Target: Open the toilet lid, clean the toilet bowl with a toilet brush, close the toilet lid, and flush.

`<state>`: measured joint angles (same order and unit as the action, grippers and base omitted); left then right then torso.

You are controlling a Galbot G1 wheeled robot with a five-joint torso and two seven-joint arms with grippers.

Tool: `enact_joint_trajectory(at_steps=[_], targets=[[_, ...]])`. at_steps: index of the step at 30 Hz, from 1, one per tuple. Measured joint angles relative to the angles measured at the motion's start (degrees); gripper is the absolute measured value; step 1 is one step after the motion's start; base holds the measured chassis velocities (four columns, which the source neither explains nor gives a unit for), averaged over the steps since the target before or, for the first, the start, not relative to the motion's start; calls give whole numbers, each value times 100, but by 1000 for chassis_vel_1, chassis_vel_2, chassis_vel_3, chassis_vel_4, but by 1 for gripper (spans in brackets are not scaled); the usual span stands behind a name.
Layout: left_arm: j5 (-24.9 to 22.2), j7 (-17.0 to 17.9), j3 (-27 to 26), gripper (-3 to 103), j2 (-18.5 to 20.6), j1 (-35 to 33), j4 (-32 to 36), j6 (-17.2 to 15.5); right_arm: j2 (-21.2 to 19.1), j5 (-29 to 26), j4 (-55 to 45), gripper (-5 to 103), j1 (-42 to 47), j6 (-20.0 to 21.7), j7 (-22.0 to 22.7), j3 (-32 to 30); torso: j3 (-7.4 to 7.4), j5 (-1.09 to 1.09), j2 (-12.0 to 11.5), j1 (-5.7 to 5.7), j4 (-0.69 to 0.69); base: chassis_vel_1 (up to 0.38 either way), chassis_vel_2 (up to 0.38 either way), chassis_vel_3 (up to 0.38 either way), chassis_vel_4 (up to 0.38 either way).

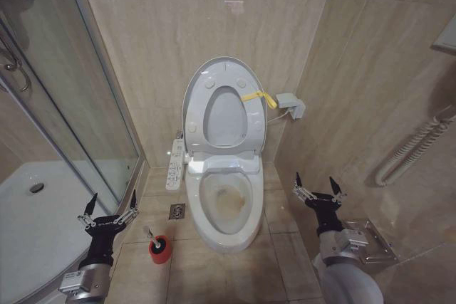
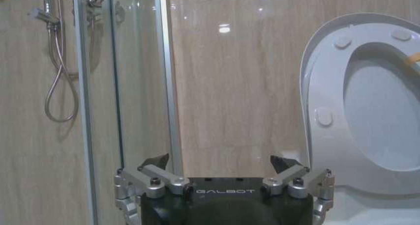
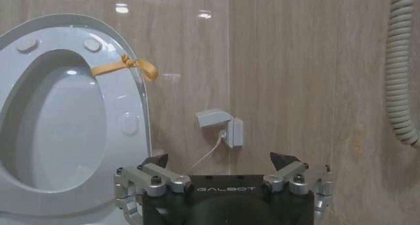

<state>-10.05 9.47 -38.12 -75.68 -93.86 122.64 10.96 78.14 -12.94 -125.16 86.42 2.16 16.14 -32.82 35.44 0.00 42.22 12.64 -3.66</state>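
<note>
you're seeing the toilet lid (image 1: 222, 108) standing raised at 12 o'clock, left gripper (image 1: 110, 208) and right gripper (image 1: 318, 188) both hovering spread apart, toilet brush (image 1: 158, 245) sitting at 7.

left claw (image 2: 223, 162) spread open, raised toilet lid (image 2: 328, 95), glass shower door (image 2: 125, 77)

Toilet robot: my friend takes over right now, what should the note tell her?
Left claw: open, empty, hanging over the floor near the shower.
Right claw: open, empty, by the right wall.
Glossy white oval toilet lid: already up against the wall, seat raised too.
White ceramic toilet bowl: brownish stain inside.
White-handled toilet brush in its red holder: on the floor, untouched.
Left: scrub, close lid, flush.
</note>
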Motion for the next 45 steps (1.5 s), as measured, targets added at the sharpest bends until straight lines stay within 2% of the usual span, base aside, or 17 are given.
enact_joint_trajectory(at_steps=[45], targets=[[0, 0, 0, 100, 0, 0, 0, 0, -1, -1, -5, 100, 0, -1, -1, 0, 0, 0, 0, 0, 0, 0, 0, 0, 0]])
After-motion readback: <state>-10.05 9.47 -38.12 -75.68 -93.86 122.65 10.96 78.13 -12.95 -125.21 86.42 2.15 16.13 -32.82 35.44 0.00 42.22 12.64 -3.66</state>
